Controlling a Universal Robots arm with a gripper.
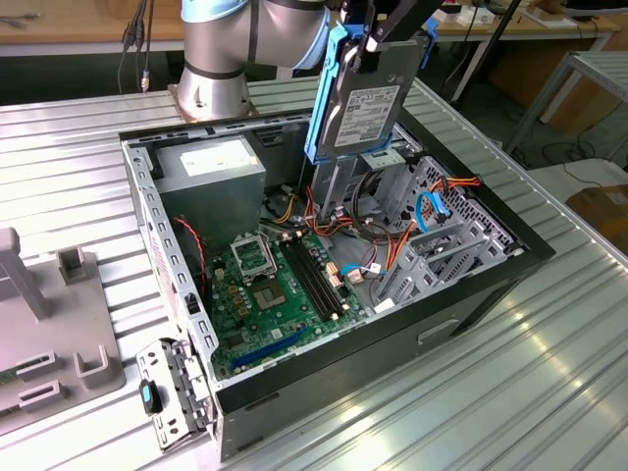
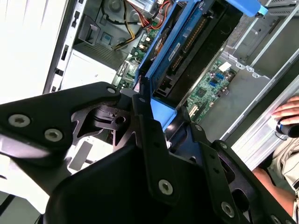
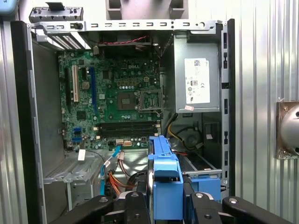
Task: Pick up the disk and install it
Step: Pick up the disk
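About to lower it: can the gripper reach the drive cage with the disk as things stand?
Probably yes: the gripper holds the disk upright just above the drive cage in the open case, with nothing visible between.

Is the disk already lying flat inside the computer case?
No, in the exterior view the gripper holds the disk upright in the air over the open computer case.
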